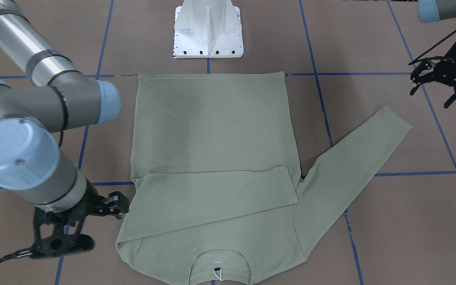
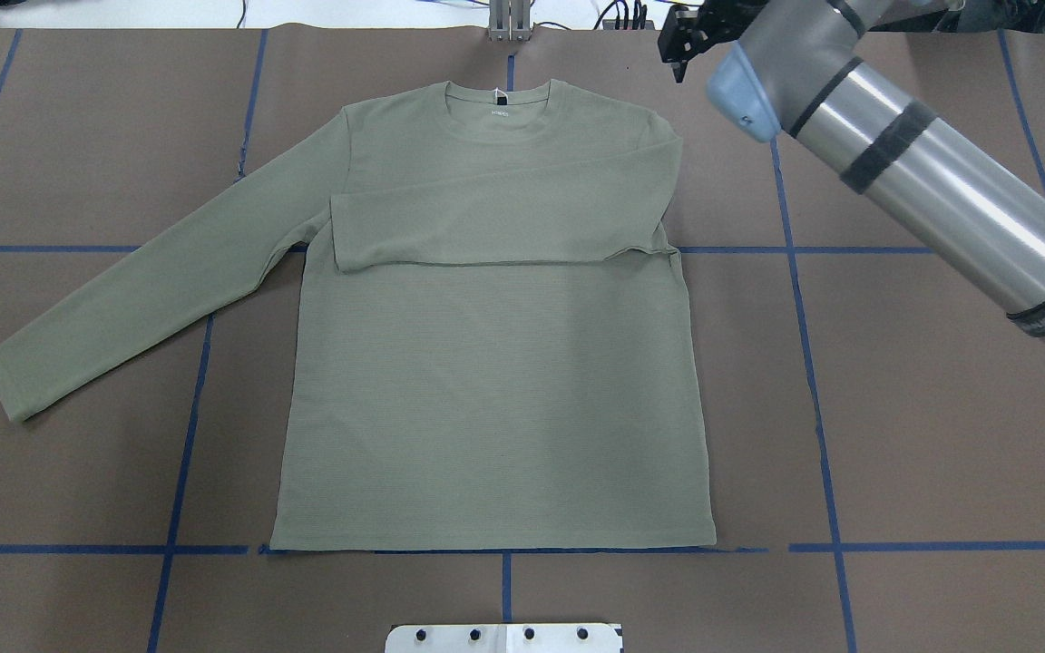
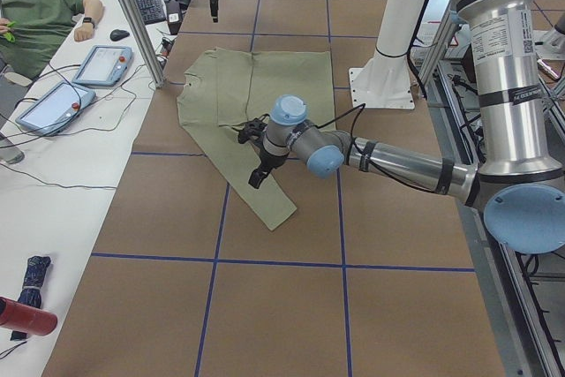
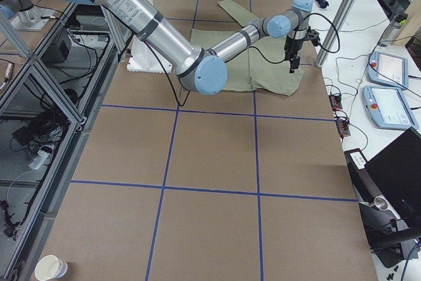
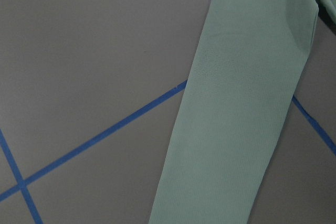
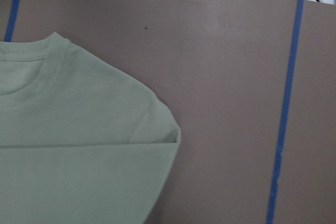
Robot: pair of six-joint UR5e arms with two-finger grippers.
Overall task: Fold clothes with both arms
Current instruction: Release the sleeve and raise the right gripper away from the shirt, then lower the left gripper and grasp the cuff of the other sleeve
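Lying flat, shirt [image 2: 495, 408] has hem along blue tape [image 2: 78, 550].

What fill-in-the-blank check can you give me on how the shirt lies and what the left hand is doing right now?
1. The shirt has one sleeve folded across its chest, the one from the robot's ___ side.
2. The other sleeve lies stretched out flat on the ___.
3. The neckline points ___ from the robot's white base.
4. The left hand hangs open, holding ___.

Missing words: right; table; away; nothing.
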